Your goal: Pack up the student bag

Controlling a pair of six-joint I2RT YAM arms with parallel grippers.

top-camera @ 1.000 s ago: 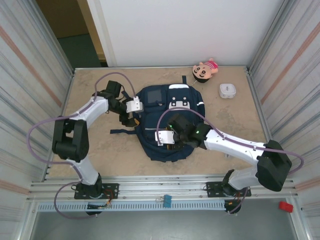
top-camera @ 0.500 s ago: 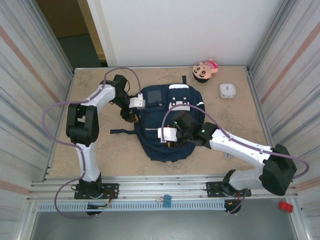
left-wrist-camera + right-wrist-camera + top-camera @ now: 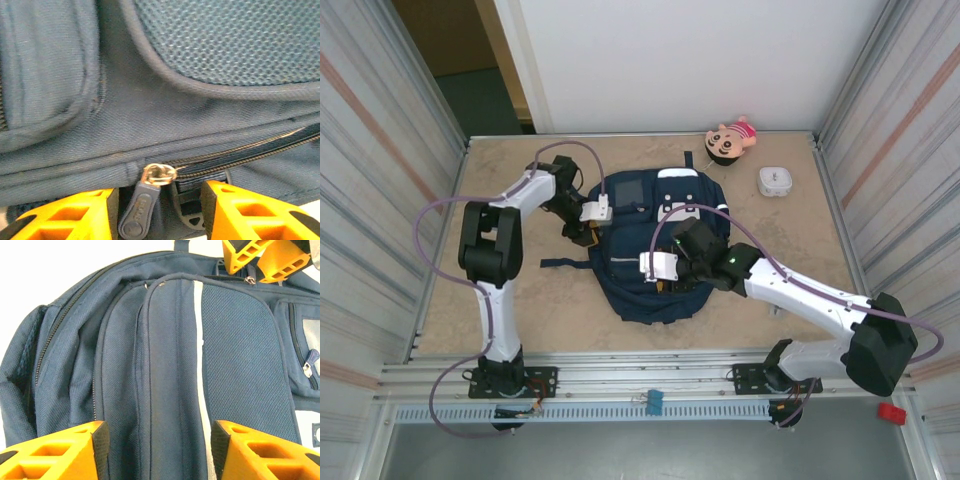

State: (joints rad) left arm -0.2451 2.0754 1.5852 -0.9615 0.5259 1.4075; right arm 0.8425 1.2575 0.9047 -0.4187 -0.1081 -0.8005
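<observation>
Both unclenched, the left gripper [image 3: 155, 212] is narrowing around the zipper pull [image 3: 137, 212] on the student bag [image 3: 645, 300], promising unzipping, while the right gripper [image 3: 157, 445] is straddling its front.

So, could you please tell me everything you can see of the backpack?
The backpack is navy woven fabric with mesh panels, white top patches and a thin white stripe. It lies front up on the table, top at the far end. A zip pull sits between the left gripper's open jaws; the right gripper straddles its front pocket.
</observation>
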